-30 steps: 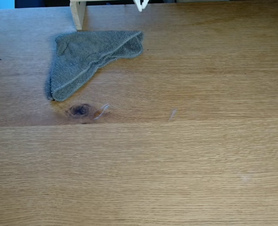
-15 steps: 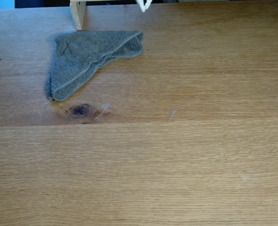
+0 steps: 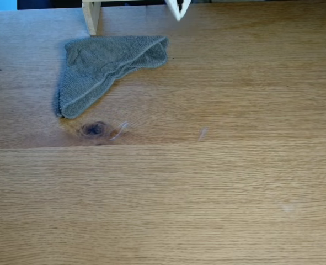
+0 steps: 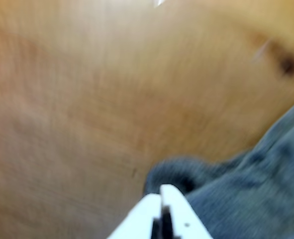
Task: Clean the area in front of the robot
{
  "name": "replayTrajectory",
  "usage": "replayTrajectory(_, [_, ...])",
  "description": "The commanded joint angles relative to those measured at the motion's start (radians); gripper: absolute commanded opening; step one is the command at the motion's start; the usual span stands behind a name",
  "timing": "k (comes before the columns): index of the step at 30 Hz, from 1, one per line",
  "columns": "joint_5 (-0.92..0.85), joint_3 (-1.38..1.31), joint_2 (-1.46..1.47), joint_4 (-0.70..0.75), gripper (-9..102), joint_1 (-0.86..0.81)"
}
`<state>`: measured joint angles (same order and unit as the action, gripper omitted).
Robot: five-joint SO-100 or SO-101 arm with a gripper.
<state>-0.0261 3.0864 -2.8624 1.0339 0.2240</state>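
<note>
fixed view: looks down at a slant on the oak surface [image 3: 207, 193] from its near side, facing the far edge, where a wooden post [image 3: 91, 15] stands; set well back, it takes in a broad stretch.
wrist view: rides just behind the tool [image 4: 161, 195], which enters from the bottom edge; close to the surface, blurred.
shared: the grey cloth [image 3: 105, 69] [image 4: 256, 189], the dark knot [image 3: 92, 129] [image 4: 289, 64], and the tool's tips [image 3: 177, 11].

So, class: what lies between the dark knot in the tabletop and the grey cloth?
Nothing: in the fixed view only bare tabletop separates the knot from the cloth, whose lower corner ends just above it.
</note>
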Motion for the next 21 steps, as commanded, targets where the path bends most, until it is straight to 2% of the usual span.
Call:
replayTrajectory(1, [0.067, -0.222, 0.164, -0.012, 0, -0.008])
replayTrajectory(9, [0.198, -0.624, 0.411, 0.005, 0, -0.129])
replayTrajectory(17, [0.293, -0.815, 0.505, -0.021, 0, -0.308])
replayTrajectory(21, [0.262, -0.827, 0.558, -0.049, 9, -0.419])
